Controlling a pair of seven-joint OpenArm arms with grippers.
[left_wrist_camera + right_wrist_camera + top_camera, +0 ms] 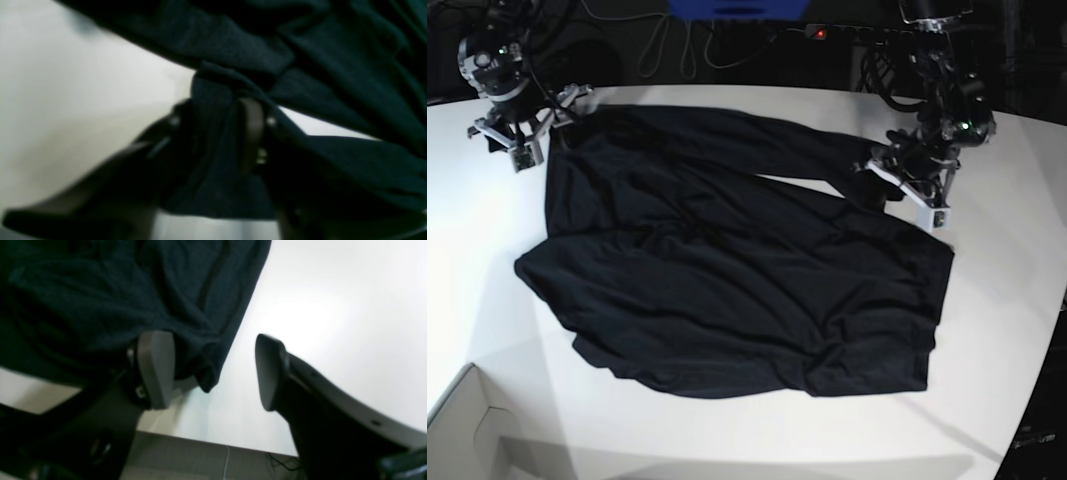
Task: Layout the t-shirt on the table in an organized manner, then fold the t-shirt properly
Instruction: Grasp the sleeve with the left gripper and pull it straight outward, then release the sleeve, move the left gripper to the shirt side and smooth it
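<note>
Behind the far edge the room is dark, with loose cables (662,45) hanging in loops, a blue object (737,9) at top centre and a small red light (821,34) beside it. A white box (467,430) sits at the near left corner. Under the near rim, a grey floor (186,456) with thin cords, perhaps; the view is blurred.

Bunched t-shirt (213,146) fabric shows between the left gripper's (220,133) blurred jaws.

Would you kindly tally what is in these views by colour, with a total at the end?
Black: 3, the t-shirt, left claw, right claw
White: 2, the table, box
Blue: 1, an object at the far edge
Total: 6
</note>
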